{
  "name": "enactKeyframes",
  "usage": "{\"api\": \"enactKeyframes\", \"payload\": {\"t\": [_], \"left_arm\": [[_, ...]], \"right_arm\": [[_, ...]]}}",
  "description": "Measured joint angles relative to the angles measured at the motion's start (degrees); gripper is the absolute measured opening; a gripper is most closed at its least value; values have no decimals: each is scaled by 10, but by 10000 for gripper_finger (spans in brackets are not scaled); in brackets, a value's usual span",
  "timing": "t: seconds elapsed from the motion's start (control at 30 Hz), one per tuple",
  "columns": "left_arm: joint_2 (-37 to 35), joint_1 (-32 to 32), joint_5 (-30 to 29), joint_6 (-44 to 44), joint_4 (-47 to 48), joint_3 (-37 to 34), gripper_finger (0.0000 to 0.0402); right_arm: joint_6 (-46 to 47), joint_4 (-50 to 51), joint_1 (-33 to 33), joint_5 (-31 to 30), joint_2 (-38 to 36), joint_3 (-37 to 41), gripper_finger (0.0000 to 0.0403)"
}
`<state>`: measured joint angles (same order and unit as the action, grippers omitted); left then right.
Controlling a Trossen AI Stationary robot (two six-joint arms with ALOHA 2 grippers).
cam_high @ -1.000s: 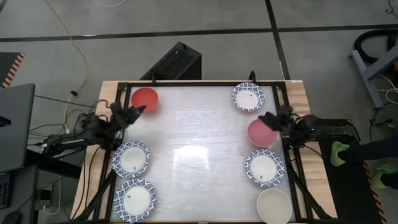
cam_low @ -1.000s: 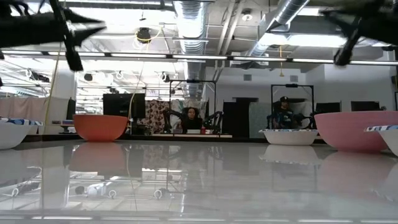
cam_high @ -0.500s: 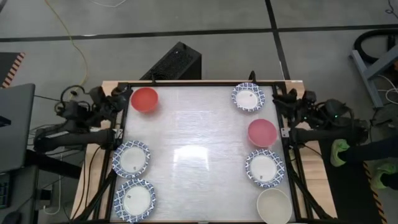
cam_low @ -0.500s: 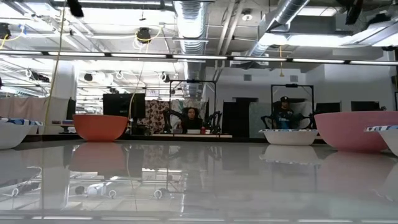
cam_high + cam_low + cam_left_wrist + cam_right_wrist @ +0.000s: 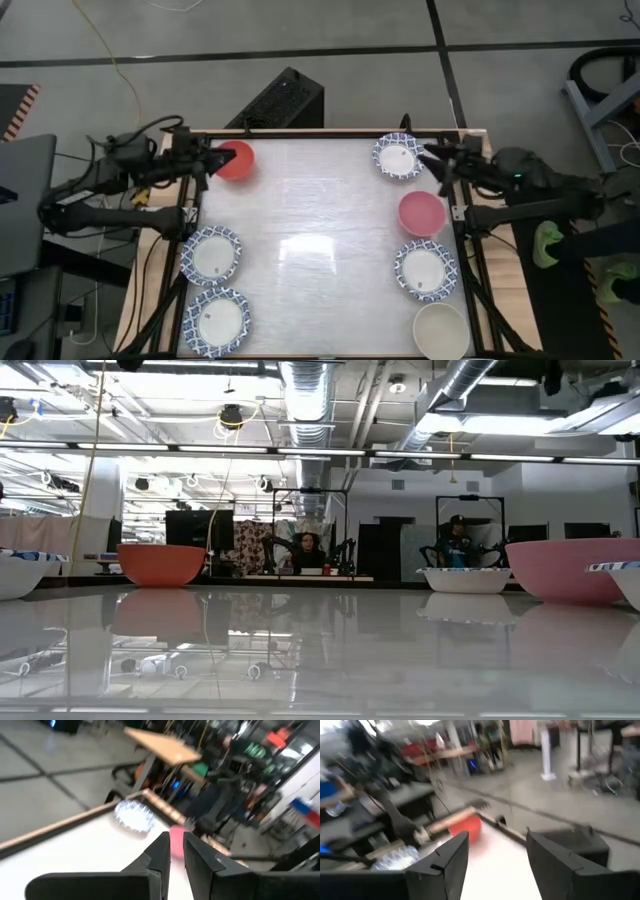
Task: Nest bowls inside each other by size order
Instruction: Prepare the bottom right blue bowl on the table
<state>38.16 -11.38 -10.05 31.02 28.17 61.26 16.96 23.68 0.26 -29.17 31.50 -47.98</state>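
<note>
**Nothing nested yet: both pincers high, all seven bowls apart**

In the high view my left gripper (image 5: 212, 160) hangs at the upper left of the frame, just beside the red bowl (image 5: 234, 160), its fingers drawn narrow with only a slit between them and nothing in it. My right gripper (image 5: 437, 160) hangs at the upper right, close by a blue-rimmed bowl (image 5: 399, 157), fingers spread wide and empty.

Below that bowl on the right edge sit the pink bowl (image 5: 421, 213), another blue-rimmed bowl (image 5: 425, 270) and the cream bowl (image 5: 441, 331) at the bottom. Two more blue-rimmed bowls (image 5: 211, 256) (image 5: 216, 321) lie at the lower left.

I judge this the opening step: choosing a first bowl. Next I must lower a pincer over one rim, one finger inside the bowl and one outside, then carry it into a larger one. My left must open first.
</note>
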Motion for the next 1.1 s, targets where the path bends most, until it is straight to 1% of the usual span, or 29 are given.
{"api": "enactKeyframes", "payload": {"t": [0.1, 0.27, 0.4, 0.5, 0.63, 0.73, 0.87, 1.0, 1.1], "left_arm": [[13, 0, 39, -3, 87, 37, 41], [30, 0, 118, 1, 254, 101, 41], [45, 7, 137, 0, 349, 122, 41], [63, 26, 142, -15, 374, 116, 41], [107, 52, 136, -39, 394, 113, 41], [140, 62, 123, -54, 401, 112, 41], [163, 73, 131, -85, 426, 112, 43], [174, 85, 141, -85, 464, 112, 60], [173, 90, 124, -48, 480, 112, 76]], "right_arm": [[6, 2, 0, 0, 32, -1, 207], [9, 1, 0, 23, 71, -1, 201], [11, -1, 1, 28, 87, -1, 200], [15, -3, 1, 32, 91, -2, 200], [20, -4, 1, 34, 91, -2, 200], [31, -4, 1, 34, 91, -2, 200], [31, -2, 1, 35, 91, -2, 200], [31, 1, 1, 37, 98, -2, 200], [34, 7, -1, 36, 108, -2, 200]]}}
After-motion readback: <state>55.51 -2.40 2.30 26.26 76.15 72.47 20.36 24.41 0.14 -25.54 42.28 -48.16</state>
